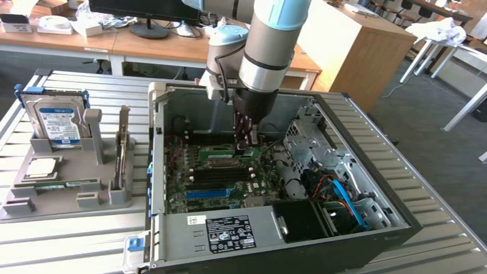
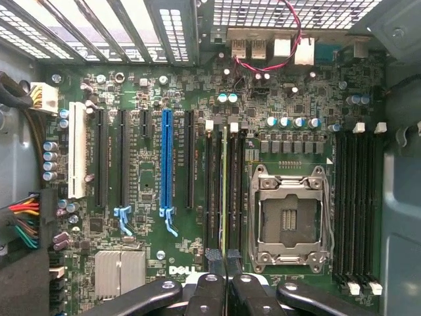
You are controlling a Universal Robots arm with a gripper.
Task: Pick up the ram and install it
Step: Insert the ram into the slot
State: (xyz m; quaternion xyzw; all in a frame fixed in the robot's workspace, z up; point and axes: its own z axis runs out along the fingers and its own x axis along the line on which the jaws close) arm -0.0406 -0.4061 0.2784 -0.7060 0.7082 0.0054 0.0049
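Observation:
The ram [image 2: 225, 191] shows edge-on as a thin green-yellow strip, lined up along the black memory slots [image 2: 212, 191] beside the open processor socket [image 2: 289, 220]. My gripper [image 2: 223, 258] is shut on the ram's near end, one dark pad on each side. In the exterior view the gripper [image 1: 245, 149] reaches straight down into the open computer case [image 1: 228, 97], just above the motherboard [image 1: 216, 171]. I cannot tell whether the ram's lower edge sits in a slot or hovers over it.
Left of the case in the exterior view, a grey holder [image 1: 68, 200] carries the hard drive [image 1: 55, 123], a square processor chip [image 1: 42, 166] and another green stick [image 1: 61, 185]. Cables [image 2: 20, 224], a blue slot [image 2: 164, 164] and the drive cage [image 1: 312, 142] surround the working spot.

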